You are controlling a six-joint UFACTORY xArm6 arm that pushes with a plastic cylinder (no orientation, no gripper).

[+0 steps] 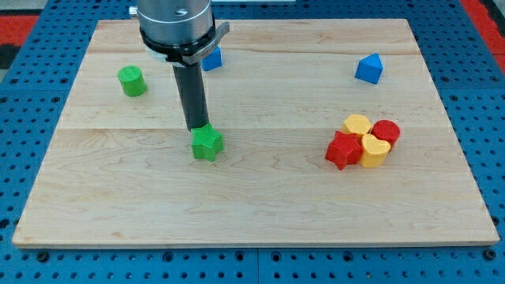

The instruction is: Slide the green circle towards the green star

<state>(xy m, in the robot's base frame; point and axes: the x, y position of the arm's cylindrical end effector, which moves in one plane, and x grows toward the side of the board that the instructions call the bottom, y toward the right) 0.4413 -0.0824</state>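
The green circle (132,81) stands near the view's upper left on the wooden board. The green star (207,143) lies left of the board's middle, lower and to the right of the circle. My tip (196,127) comes down just behind the green star, at its upper edge, touching or nearly touching it. The tip is well to the right of and below the green circle.
A blue block (211,58) sits partly hidden behind the arm at the view's top. A blue pentagon-like block (368,69) is at upper right. A cluster at right holds a red star (343,151), yellow heart (375,150), yellow block (357,124) and red circle (386,132).
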